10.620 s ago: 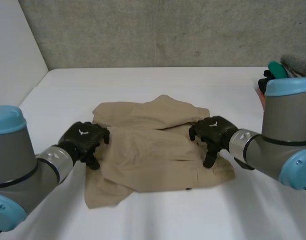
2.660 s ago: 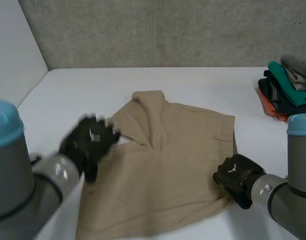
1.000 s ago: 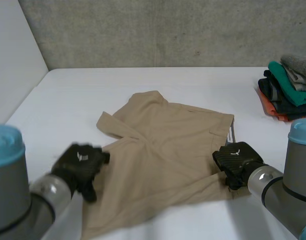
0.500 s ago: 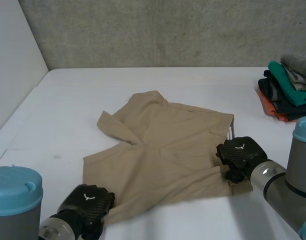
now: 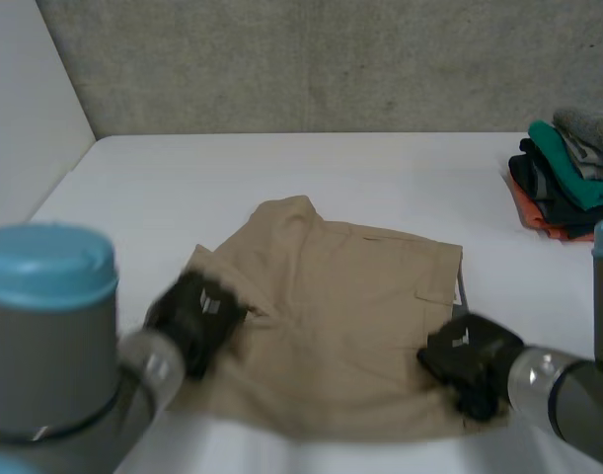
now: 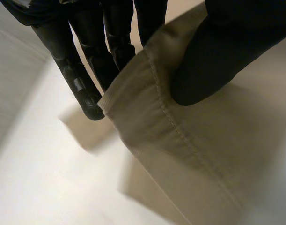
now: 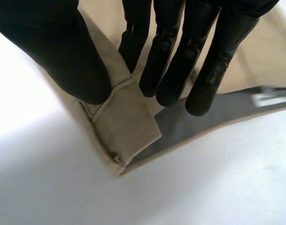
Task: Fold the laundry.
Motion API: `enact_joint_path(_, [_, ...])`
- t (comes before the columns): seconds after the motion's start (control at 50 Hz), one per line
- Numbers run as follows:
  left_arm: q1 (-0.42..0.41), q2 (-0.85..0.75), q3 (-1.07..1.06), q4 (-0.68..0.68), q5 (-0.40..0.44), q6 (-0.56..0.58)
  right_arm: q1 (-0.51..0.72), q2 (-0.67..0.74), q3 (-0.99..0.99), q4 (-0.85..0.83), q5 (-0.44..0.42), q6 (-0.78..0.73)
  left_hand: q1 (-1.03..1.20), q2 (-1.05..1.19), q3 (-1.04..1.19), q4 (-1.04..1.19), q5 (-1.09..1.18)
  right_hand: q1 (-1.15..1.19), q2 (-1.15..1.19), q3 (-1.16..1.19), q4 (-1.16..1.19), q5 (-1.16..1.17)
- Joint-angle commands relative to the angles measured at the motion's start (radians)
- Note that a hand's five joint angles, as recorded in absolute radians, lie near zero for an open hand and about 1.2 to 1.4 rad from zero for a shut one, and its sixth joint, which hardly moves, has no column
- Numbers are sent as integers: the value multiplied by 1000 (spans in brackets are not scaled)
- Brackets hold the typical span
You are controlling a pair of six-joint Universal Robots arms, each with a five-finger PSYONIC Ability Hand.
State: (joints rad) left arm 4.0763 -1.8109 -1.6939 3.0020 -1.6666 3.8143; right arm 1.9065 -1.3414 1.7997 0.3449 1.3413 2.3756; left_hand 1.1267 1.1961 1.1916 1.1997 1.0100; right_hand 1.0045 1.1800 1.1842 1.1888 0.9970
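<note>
Shorts [image 5: 350, 296] span crosswise from left hand [image 5: 197, 311], pinching a leg hem, to right hand [image 5: 469, 360], pinching the near waistband corner.

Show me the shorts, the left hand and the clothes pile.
shorts [image 5: 360, 316], head view, middle of the cloth.
left hand [image 5: 200, 314], head view, back of the hand.
clothes pile [image 5: 556, 156], head view, green layer.
</note>
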Motion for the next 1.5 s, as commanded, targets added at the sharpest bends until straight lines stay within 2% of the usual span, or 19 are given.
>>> enact_joint_path(0.02, [4, -249, 318, 253, 4, 14, 8, 79, -140, -184, 74, 116, 270, 200, 205, 197, 212, 392, 216, 212, 207, 225])
enact_joint_path(0.14, [21, -493, 563, 386, 30, 134, 16, 136, -243, -358, 186, 116, 270, 200, 205, 197, 212, 392, 216, 212, 207, 225])
enact_joint_path(0.24, [64, -689, 761, 489, 70, 258, 17, 304, -367, -529, 228, 116, 270, 200, 205, 197, 212, 392, 216, 212, 207, 225])
enact_joint_path(0.38, [73, -853, 908, 575, 76, 257, 17, 525, -535, -653, 245, 87, 270, 200, 205, 197, 212, 392, 216, 212, 207, 225])
enact_joint_path(0.4, [73, -861, 909, 583, 76, 257, 17, 539, -546, -661, 246, 88, 186, 116, 121, 113, 128, 300, 124, 120, 115, 133])
enact_joint_path(0.42, [72, -867, 909, 592, 74, 255, 19, 551, -556, -670, 246, 85, -141, -210, -206, -214, -199, -178, -353, -358, -362, -345])
enact_joint_path(0.44, [67, -870, 899, 613, 74, 254, 19, 571, -574, -681, 257, 82, -798, -867, -863, -871, -856, -830, -1005, -1010, -1014, -997])
enact_joint_path(0.46, [65, -869, 892, 626, 76, 254, 17, 574, -580, -682, 260, 86, -952, -1022, -1017, -1025, -1010, -830, -1005, -1010, -1014, -997])
enact_joint_path(0.56, [46, -811, 820, 718, 67, 235, 8, 516, -556, -681, 276, 148, -952, -1022, -1017, -1025, -1010, -830, -1005, -1010, -1014, -997])
enact_joint_path(0.64, [35, -685, 691, 744, 48, 190, 6, 371, -468, -638, 274, 249, -952, -1022, -1017, -1025, -1010, -830, -1005, -1010, -1014, -997])
enact_joint_path(0.74, [19, -492, 466, 742, 7, 81, -24, 199, -331, -435, 233, 355, -952, -1022, -1017, -1025, -1010, -830, -1005, -1010, -1014, -997])
enact_joint_path(0.86, [16, -325, 271, 733, -21, -42, -66, 150, -218, -255, 128, 456, -952, -1022, -1017, -1025, -1010, -758, -934, -938, -942, -925])
enact_joint_path(1.06, [19, -231, 111, 730, -21, -119, -90, 183, -111, -386, 73, 488, -952, -1022, -1017, -1025, -1010, -685, -860, -864, -869, -852])
enact_joint_path(1.1, [19, -232, 105, 730, -21, -119, -92, 217, -112, -415, 76, 478, -952, -1022, -1017, -1025, -1010, -609, -784, -789, -793, -776])
enact_joint_path(1.18, [19, -232, 96, 730, -22, -119, -96, 280, -129, -481, 84, 475, -952, -1022, -1017, -1025, -1010, -189, -365, -369, -374, -356])
enact_joint_path(1.22, [19, -232, 92, 730, -22, -119, -101, 297, -141, -506, 87, 464, -952, -1022, -1017, -1025, -1010, 358, 182, 178, 174, 191])
enact_joint_path(1.32, [19, -223, 88, 729, -22, -119, -130, 248, -114, -509, 128, 435, -952, -1022, -1017, -1025, -1010, 392, 216, 212, 207, 225])
enact_joint_path(1.4, [21, -197, 82, 715, -22, -119, -165, 95, -62, -497, 119, 401, -952, -1022, -1017, -1025, -1010, 392, 216, 212, 207, 225])
enact_joint_path(1.5, [29, -163, 65, 696, -22, -120, -257, 7, -37, -407, 93, 170, -952, -1022, -1017, -1025, -1010, 392, 216, 212, 207, 225])
